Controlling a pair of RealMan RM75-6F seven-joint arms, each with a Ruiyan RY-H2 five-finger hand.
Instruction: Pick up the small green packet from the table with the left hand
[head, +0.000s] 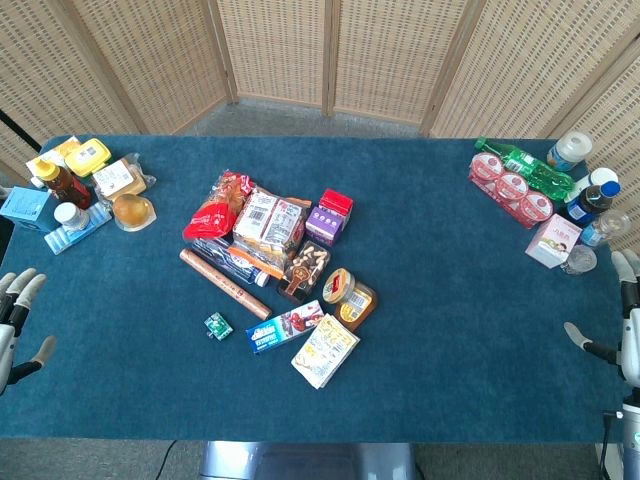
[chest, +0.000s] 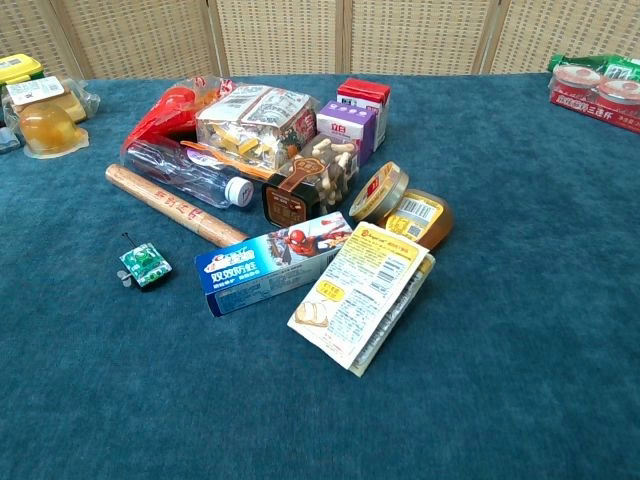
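The small green packet lies flat on the blue table, just left of a blue toothpaste box and below a long brown stick pack. My left hand hangs at the table's left edge, far left of the packet, fingers apart and holding nothing. At the right edge my right hand is likewise spread and holds nothing. Neither hand shows in the chest view.
A pile of snacks sits mid-table: red bag, clear bottle, purple carton, jar, yellow-white packet. Jars and boxes crowd the far left; bottles and cups the far right.
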